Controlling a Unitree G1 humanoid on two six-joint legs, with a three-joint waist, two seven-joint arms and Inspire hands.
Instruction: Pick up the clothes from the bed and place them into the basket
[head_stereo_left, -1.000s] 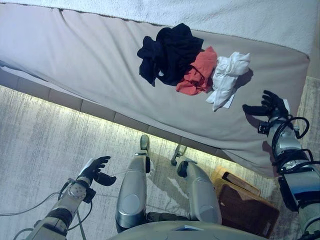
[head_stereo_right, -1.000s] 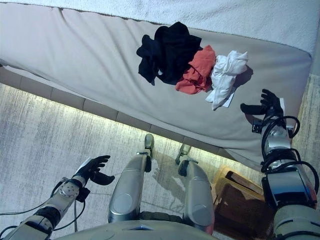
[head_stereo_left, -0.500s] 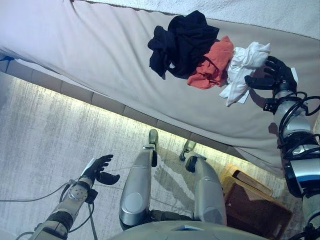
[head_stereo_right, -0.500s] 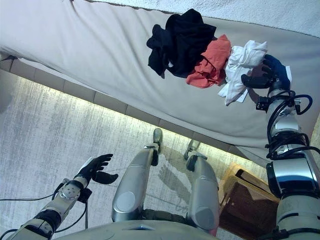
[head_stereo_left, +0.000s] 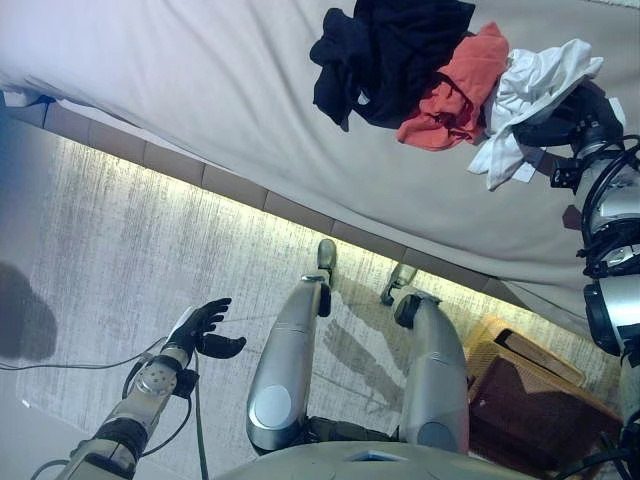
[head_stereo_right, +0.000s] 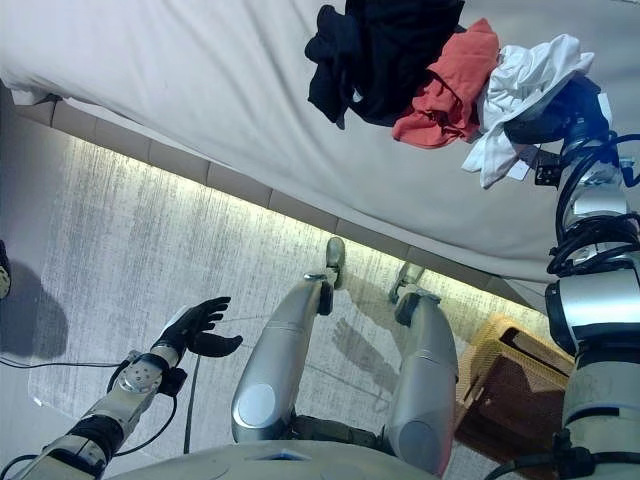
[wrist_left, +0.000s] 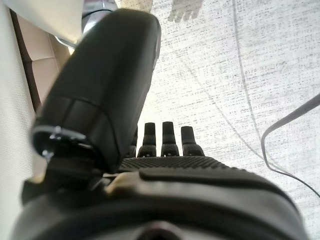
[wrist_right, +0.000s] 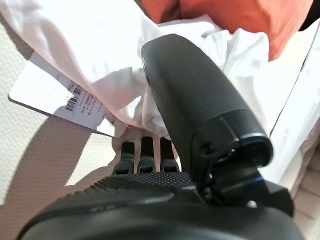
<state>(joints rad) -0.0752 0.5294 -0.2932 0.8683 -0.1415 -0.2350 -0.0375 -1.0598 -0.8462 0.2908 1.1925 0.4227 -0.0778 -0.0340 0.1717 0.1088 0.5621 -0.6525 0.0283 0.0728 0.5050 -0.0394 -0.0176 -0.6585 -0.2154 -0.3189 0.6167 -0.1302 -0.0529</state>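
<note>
Three garments are seen heaped on the grey bed (head_stereo_left: 200, 90): a black garment (head_stereo_left: 385, 50), a coral garment (head_stereo_left: 455, 85) touching it, and a white garment (head_stereo_left: 530, 95) at the heap's right end. The right hand (head_stereo_right: 560, 110) is pressed against the white garment; its fingers (wrist_right: 142, 150) are tucked under the cloth, but they are open, not closed on it. A white tag (wrist_right: 65, 97) bearing a barcode is shown most clearly in the right wrist view; its print cannot be read. The wicker basket (head_stereo_left: 530, 390) is placed on the carpet (head_stereo_left: 120, 260) beside the bed. The left hand (head_stereo_left: 200, 328) is held over the carpet with fingers relaxed, nothing in it.
</note>
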